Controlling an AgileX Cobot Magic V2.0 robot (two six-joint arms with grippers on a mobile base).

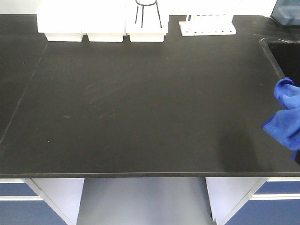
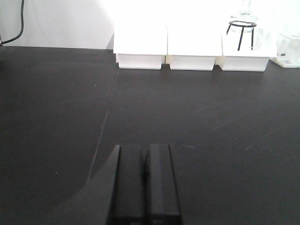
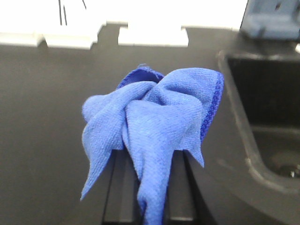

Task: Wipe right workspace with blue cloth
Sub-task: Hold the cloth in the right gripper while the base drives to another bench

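The right pincer (image 3: 149, 157) grips the bunched blue cloth (image 3: 154, 117) over the tabletop's (image 3: 47, 117) right side, and its loose hanging folds could slip out and fall into the sink (image 3: 236, 122) nearby.

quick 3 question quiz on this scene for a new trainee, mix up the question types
1. True or false: the left end effector holds the blue cloth.
2. How many white tubs stand along the back of the benchtop? A) two B) three C) five
3. Fill in: in the front view the cloth is at the right edge of the picture, close to the ___.

Key:
1. False. The right end effector grips it, and the left is shut and empty.
2. B
3. sink
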